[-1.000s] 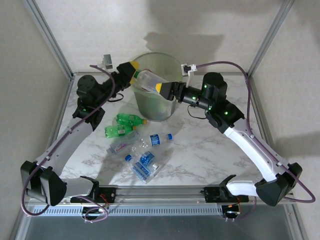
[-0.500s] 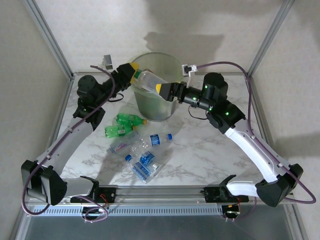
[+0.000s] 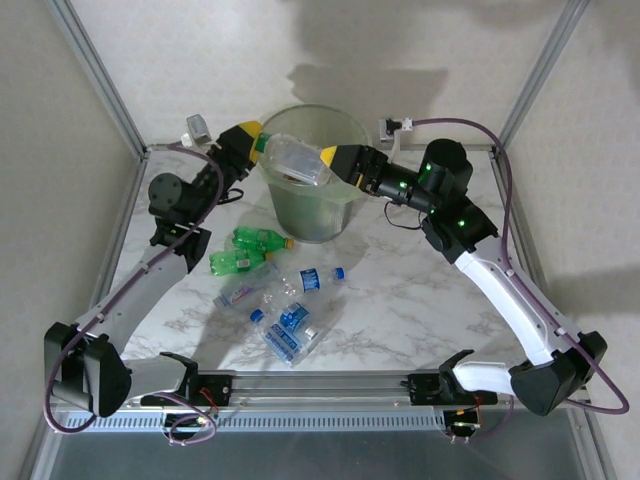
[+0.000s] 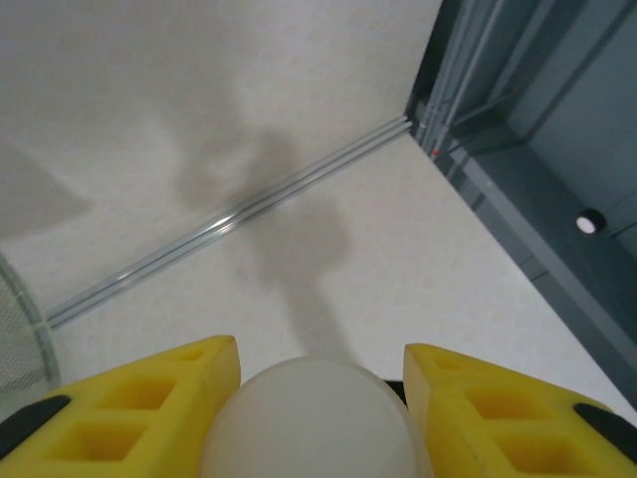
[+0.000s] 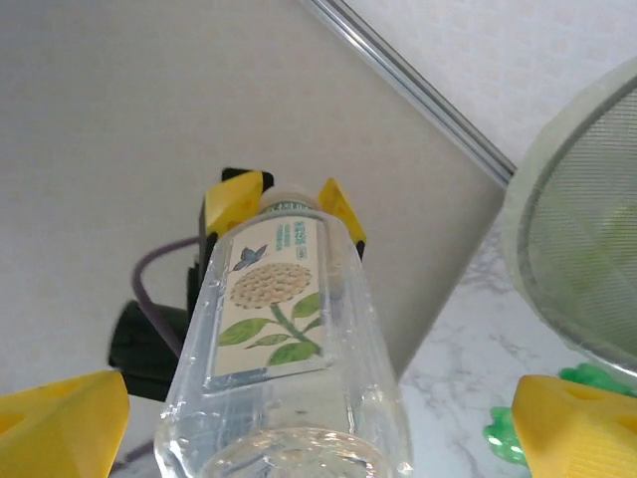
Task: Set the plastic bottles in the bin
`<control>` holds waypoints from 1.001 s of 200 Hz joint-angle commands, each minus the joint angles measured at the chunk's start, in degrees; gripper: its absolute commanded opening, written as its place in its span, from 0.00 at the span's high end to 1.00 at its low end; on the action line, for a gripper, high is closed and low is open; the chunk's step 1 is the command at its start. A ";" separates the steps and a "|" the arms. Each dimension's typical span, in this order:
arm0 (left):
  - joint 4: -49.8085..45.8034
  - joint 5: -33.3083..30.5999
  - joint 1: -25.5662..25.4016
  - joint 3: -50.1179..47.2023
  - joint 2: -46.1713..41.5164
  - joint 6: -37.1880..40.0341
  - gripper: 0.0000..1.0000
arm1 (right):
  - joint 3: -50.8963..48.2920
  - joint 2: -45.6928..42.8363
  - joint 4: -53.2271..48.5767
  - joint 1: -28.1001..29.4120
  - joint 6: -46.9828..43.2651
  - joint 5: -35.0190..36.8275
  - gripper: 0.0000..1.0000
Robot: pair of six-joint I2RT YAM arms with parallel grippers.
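Note:
A clear plastic bottle [image 3: 296, 160] with a flower label hangs tilted over the open mouth of the pale-green bin [image 3: 312, 215]. My left gripper [image 3: 254, 136] is shut on its white cap [image 4: 314, 423], a yellow finger on each side. At the bottle's base [image 5: 289, 398] my right gripper [image 3: 334, 157] is open, its fingers standing wide of the bottle on both sides without touching. Two green bottles [image 3: 255, 239] and several clear blue-labelled ones [image 3: 292, 320] lie on the marble table in front of the bin.
The bin stands at the back middle of the table [image 3: 420, 300], between the two arms. Metal frame posts [image 3: 95, 75] rise at both back corners, with white walls behind. The bin's rim [image 5: 557, 189] fills the right of the right wrist view.
My right gripper has opened and let go of the bottle's base. My left gripper has closed on the cap end and lifted slightly, so the bottle now sits slightly further left over the bin.

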 commanded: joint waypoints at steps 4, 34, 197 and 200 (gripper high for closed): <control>10.89 -0.99 0.20 -1.05 -1.16 -3.28 0.90 | -1.23 0.48 8.39 -0.13 7.32 -6.15 0.01; 13.82 -1.15 0.19 -1.97 -1.63 -1.56 0.99 | -2.75 2.12 17.10 -0.04 16.10 -9.57 0.01; 28.96 -4.00 -3.44 -6.00 0.13 25.43 1.00 | 2.14 8.81 20.88 1.91 32.34 -12.50 0.15; 29.21 -4.09 -3.50 -6.11 0.23 25.81 1.00 | 2.14 8.83 21.01 1.90 32.43 -12.51 0.16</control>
